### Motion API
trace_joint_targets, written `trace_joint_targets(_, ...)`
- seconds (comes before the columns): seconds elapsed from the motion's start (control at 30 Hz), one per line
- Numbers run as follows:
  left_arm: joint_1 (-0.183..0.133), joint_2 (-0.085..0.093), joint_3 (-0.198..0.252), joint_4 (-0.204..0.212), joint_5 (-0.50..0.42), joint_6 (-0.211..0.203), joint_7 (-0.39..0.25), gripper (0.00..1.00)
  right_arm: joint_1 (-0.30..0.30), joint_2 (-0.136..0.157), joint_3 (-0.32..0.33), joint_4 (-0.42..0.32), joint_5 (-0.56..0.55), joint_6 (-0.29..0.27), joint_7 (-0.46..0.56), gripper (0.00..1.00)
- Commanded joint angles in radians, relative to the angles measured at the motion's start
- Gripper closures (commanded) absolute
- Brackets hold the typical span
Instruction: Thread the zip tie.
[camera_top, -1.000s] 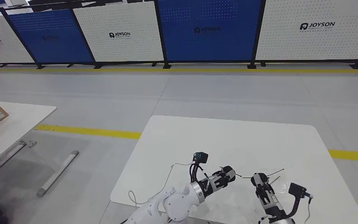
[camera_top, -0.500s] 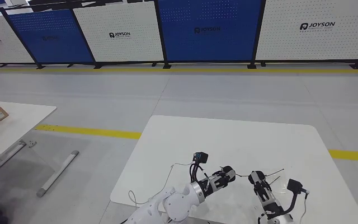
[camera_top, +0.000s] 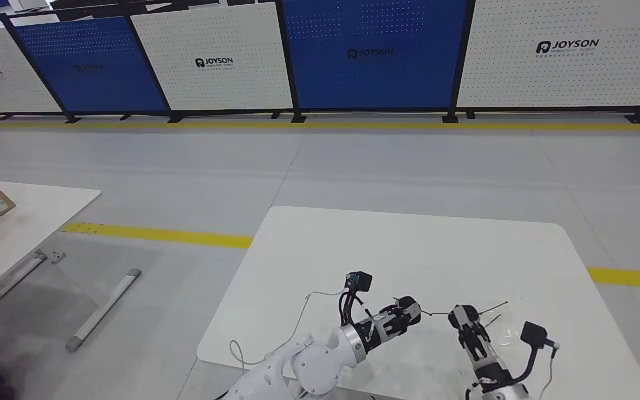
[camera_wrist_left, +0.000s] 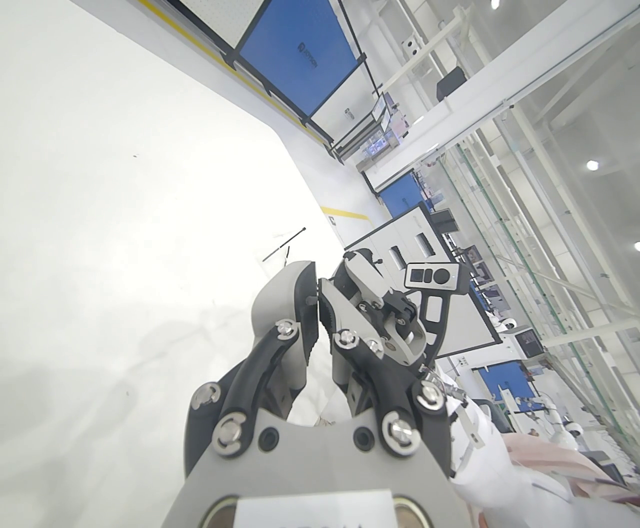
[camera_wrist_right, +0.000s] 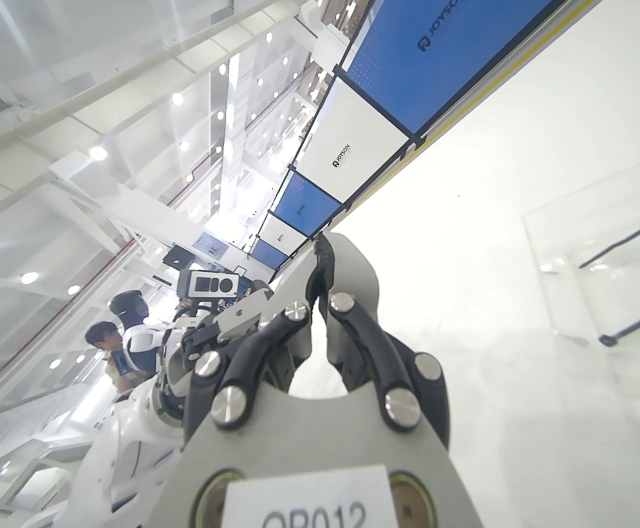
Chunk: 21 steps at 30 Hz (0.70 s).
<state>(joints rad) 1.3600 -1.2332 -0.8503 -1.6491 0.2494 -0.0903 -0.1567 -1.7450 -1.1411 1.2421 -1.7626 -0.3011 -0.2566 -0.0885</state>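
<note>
The left gripper (camera_wrist_left: 317, 300), well to the left of the clear plastic box (camera_wrist_right: 555, 260), has its fingers pressed together on one end of the thin black zip tie (camera_top: 433, 315). The tie runs toward the right gripper (camera_wrist_right: 320, 250), which is just beside the box. This gripper is closed too, but what it holds cannot be told. Inside the box lie spare black zip ties (camera_wrist_right: 612, 252). Beyond the box spreads the white desk (camera_top: 400, 250).

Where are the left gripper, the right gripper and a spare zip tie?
left gripper (camera_wrist_left: 318, 292), left wrist view, between its fingertips.
right gripper (camera_wrist_right: 319, 255), right wrist view, between its fingertips.
spare zip tie (camera_wrist_left: 284, 244), left wrist view, middle of its strap.
</note>
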Motion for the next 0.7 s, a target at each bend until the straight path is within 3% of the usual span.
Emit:
trace_joint_targets(0.0, 0.000, 0.000, 0.000, 0.000, 0.000, 0.000, 0.000, 1.00, -0.003, -0.001, 0.001, -0.003, -0.002, -0.003, 0.005, 1.00)
trace_joint_targets(0.67, 0.000, 0.000, 0.000, 0.000, 0.000, 0.000, 0.000, 1.00, -0.021, -0.011, 0.024, -0.011, -0.002, -0.017, 0.024, 1.00)
